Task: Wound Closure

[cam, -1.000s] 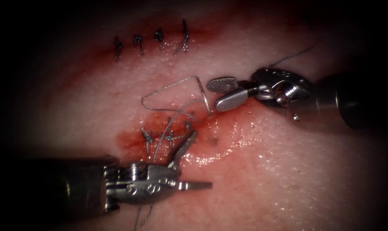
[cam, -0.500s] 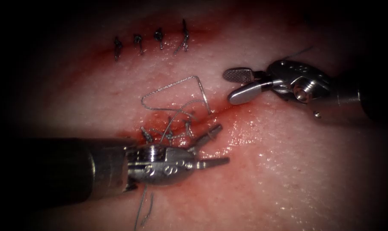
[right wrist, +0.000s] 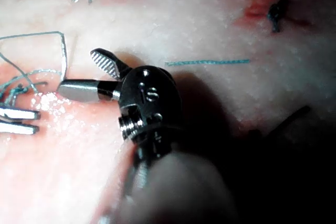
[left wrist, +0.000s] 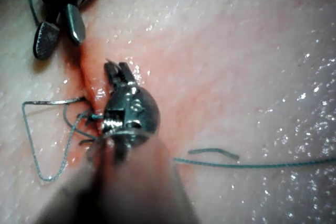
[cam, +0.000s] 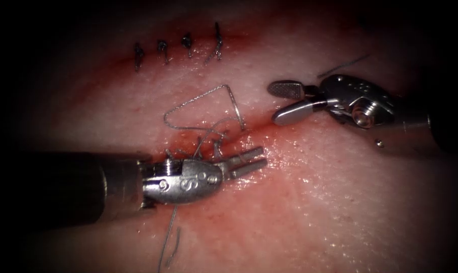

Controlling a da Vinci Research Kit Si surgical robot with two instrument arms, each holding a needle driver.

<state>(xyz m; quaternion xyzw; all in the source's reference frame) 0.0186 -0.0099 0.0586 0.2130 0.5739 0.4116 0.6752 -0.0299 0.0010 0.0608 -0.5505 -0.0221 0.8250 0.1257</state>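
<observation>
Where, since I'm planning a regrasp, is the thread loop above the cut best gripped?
Probably the thread loop at its top corner, seemingly raised clear of the tissue; come from the right, where the open, empty right gripper lies nearest. The left gripper is open too.

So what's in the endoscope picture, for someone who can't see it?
Two metal tools hover over wet pink tissue, holding nothing: the left hand narrowly open by the cut's knotted stitches, the right hand wide open. A loose thread loop lies between them; a finished stitch row sits above.
</observation>
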